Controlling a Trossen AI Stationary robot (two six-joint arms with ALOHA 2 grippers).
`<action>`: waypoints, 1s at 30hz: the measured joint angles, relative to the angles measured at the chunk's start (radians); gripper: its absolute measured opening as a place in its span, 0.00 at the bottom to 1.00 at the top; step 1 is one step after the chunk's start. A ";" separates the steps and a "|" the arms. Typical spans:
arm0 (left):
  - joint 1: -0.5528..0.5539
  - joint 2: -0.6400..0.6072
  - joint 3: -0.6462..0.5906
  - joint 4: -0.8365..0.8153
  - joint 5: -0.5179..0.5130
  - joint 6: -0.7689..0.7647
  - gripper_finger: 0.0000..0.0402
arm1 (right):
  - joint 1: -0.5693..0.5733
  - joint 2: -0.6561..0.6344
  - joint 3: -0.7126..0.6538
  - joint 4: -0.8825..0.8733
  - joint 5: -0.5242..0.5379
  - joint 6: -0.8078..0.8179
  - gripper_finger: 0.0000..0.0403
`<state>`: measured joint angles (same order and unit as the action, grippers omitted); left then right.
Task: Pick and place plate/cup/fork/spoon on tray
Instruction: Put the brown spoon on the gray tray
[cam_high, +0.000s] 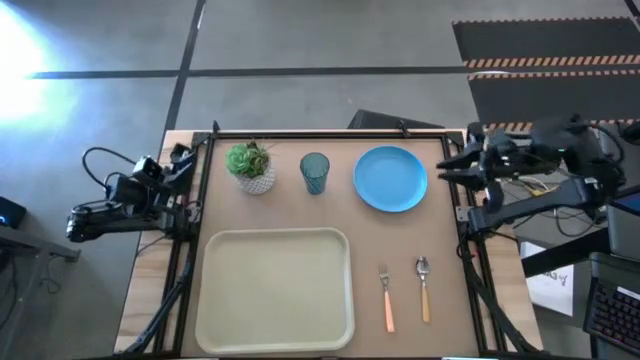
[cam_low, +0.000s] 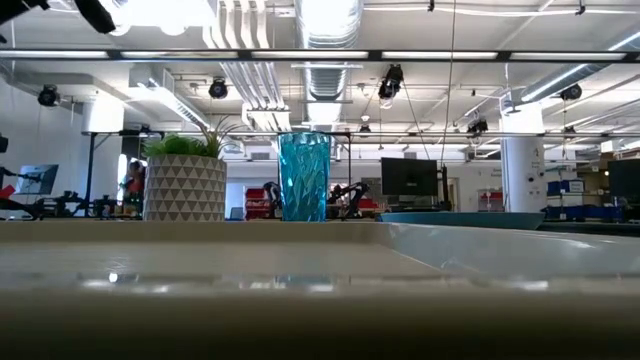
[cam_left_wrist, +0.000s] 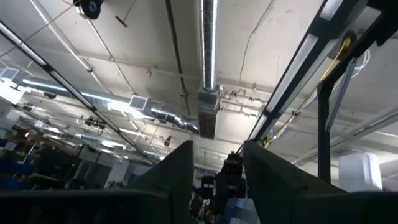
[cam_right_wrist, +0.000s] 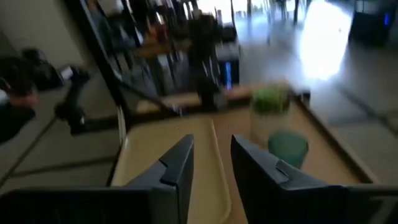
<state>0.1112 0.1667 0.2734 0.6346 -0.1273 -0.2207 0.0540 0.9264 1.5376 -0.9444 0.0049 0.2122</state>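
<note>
The sky-blue plate (cam_high: 390, 178) lies flat at the table's far right. The teal cup (cam_high: 314, 172) stands upright to its left and also shows in the low view (cam_low: 304, 176). The fork (cam_high: 387, 297) and the spoon (cam_high: 423, 288) lie side by side at the near right, heads toward the far edge. The cream tray (cam_high: 274, 288) lies at the near left. My left gripper (cam_high: 185, 160) waits at the table's left edge, open, pointing upward (cam_left_wrist: 216, 168). My right gripper (cam_high: 448, 165) is at the right edge beside the plate, open and empty (cam_right_wrist: 212, 163).
A white pot with a green plant (cam_high: 251, 166) stands left of the cup at the far side. A black frame (cam_high: 330, 133) runs round the table's edges. Bare tabletop lies between the tray and the cutlery.
</note>
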 joint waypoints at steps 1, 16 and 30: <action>0.000 0.010 0.022 -0.030 0.005 0.000 0.34 | 0.000 0.028 0.026 -0.058 0.007 0.036 0.26; 0.000 0.121 0.437 -0.833 -0.105 0.097 0.39 | 0.037 0.315 0.062 -0.479 0.041 0.430 0.26; 0.000 0.263 0.645 -0.993 -0.110 0.156 0.39 | 0.290 0.426 -0.088 -0.621 0.038 0.879 0.27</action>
<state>0.1112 0.4297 0.9179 -0.3588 -0.2369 -0.0645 0.3436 1.3525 1.4497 -1.5650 0.0429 1.0914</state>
